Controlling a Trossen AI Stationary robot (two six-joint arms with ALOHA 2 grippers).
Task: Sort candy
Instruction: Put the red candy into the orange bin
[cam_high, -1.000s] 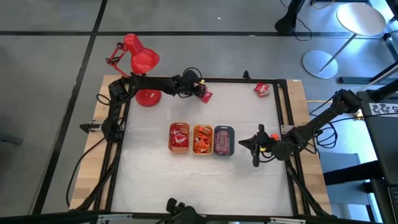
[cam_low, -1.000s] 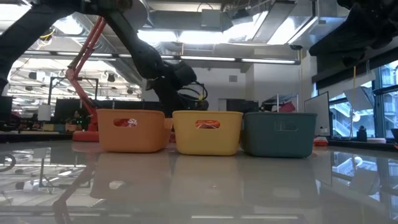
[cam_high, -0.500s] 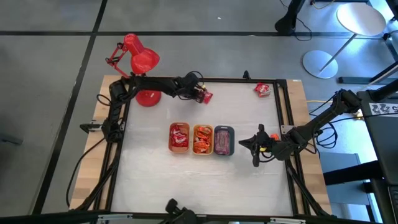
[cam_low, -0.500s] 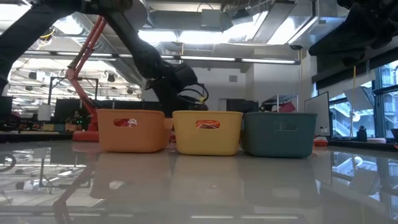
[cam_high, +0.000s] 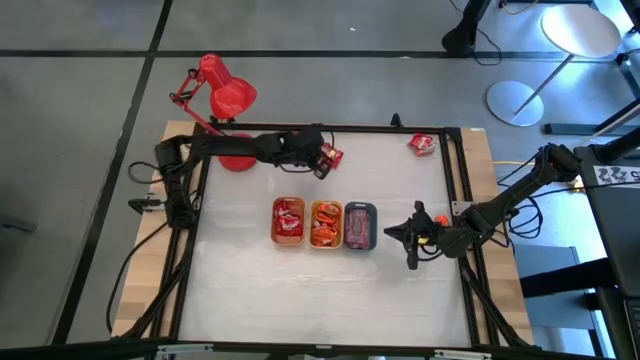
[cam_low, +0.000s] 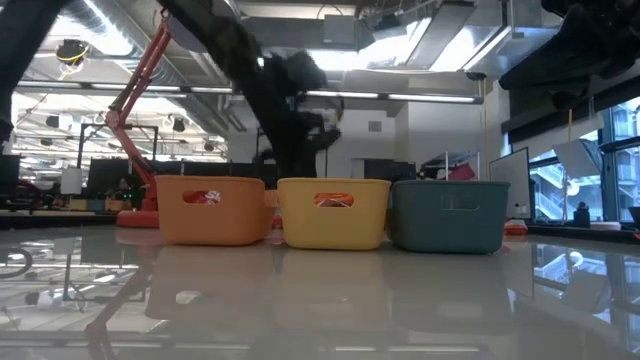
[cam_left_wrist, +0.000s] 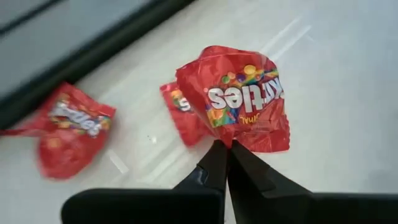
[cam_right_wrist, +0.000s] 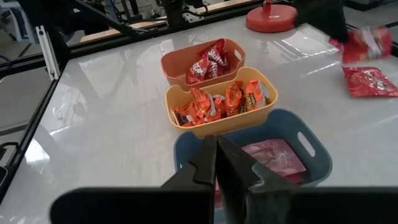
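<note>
From above: three trays sit mid-frame, the orange tray (cam_high: 288, 221), yellow tray (cam_high: 325, 224) and grey tray (cam_high: 360, 225), all already holding candy. Left of the job, as far as I can see: a red packet (cam_high: 422, 144) at the upper right of the bench (cam_high: 330, 290), and two more near my left jaws.

My left jaws (cam_high: 324, 160) reach across upper centre, arm stretched low from the left edge, pinching a Skittles packet (cam_high: 331, 154). My right jaws (cam_high: 411, 252) wait right of the grey tray, closed on nothing.

Low view: my left arm hangs above the trays.

Left wrist: I'm clamped on the packet's edge; two more Skittles packets (cam_left_wrist: 73, 127) lie beneath.

Right wrist: trays well filled.
</note>
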